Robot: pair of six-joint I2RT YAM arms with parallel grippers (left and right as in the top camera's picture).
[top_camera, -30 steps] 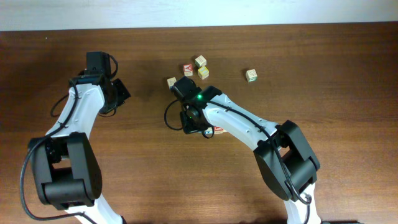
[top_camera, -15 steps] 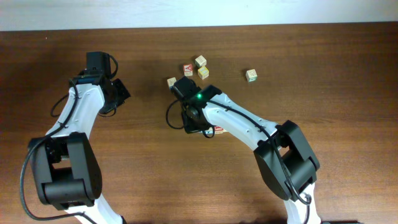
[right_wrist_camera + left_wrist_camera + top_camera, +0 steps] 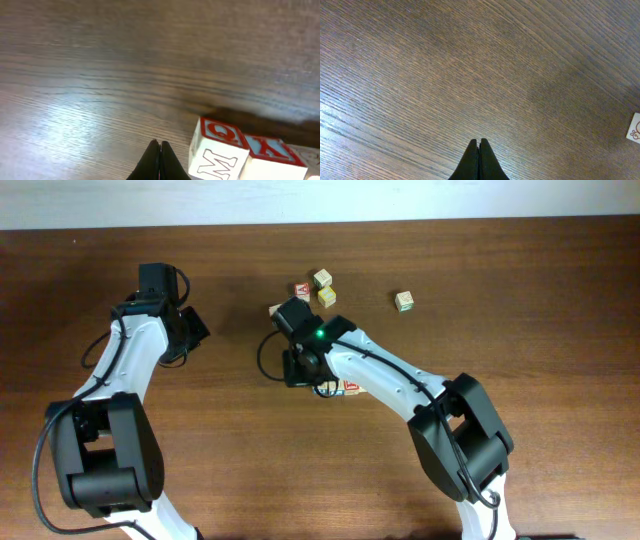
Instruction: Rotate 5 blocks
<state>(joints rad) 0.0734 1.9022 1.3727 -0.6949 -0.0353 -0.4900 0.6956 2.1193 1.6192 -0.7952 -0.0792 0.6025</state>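
From above, the left gripper hangs over bare table, well apart from the blocks. Three cubes cluster near the far edge: a red-faced one, a pale one and the yellow cube. A green-faced one sits alone to the right, another is half hidden by the right wrist, and a red one peeks from under the right arm. The right gripper is low over the wood near that last one. In the left wrist view, the left gripper has its jaws pressed together on nothing, and a pale block is cut off by the right edge. In the right wrist view, the right gripper is likewise closed and empty. Just beside it, apart, stand the Q block and the X block, touching side by side.
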